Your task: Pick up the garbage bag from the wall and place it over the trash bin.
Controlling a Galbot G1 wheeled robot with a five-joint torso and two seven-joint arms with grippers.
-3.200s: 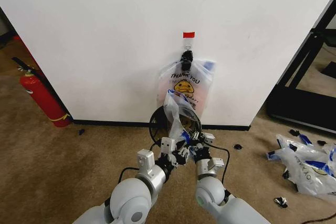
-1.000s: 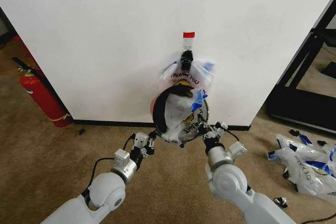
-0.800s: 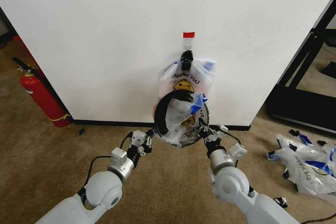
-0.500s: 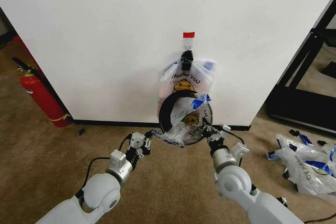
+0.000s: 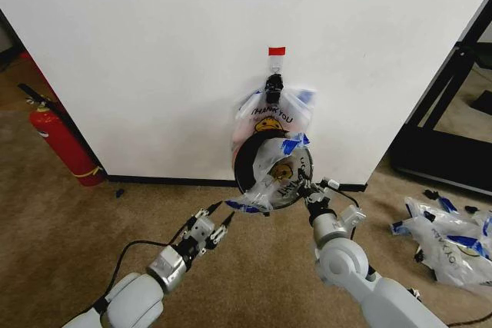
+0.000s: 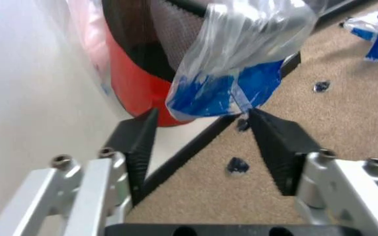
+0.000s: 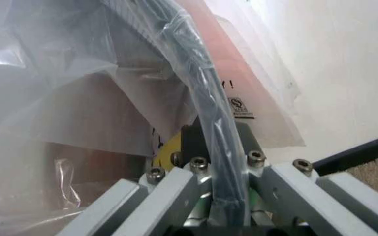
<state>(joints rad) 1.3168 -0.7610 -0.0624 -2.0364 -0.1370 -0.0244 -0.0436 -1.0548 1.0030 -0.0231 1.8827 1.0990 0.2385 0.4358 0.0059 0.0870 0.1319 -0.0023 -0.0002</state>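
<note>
Head view: garbage bag (image 5: pixel 270 177) draped over trash bin (image 5: pixel 244 165) at wall (image 5: pixel 154 51). Risk: loose blue corner slips off rim, bag sags.
Left wrist view: left claw (image 6: pixel 202 129) released, wide apart, empty, bag corner just above tips.
Right wrist view: right claw (image 7: pixel 216 143) clenched on bin rim through plastic; could tip bin.

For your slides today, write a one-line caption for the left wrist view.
Open left gripper just short of the garbage bag hanging off the trash bin by the wall.
</note>
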